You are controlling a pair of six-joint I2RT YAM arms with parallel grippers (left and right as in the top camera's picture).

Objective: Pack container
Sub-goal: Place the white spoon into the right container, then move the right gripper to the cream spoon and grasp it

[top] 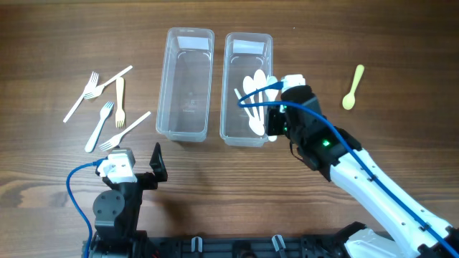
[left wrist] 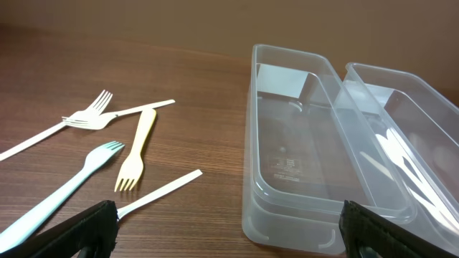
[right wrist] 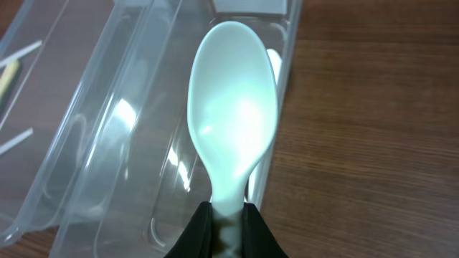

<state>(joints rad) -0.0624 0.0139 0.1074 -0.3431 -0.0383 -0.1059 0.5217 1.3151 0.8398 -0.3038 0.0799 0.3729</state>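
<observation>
Right gripper had its jaws nearly closed, pinching the handle of a pale spoon. I saw the spoon's bowl hanging over the right container. White spoons lay inside that container. The left container, just beside it, held nothing. Left gripper sat near the table's near edge, jaws fully spread, gripping nothing. Forks lay scattered left of the containers. A yellow spoon lay to their right.
</observation>
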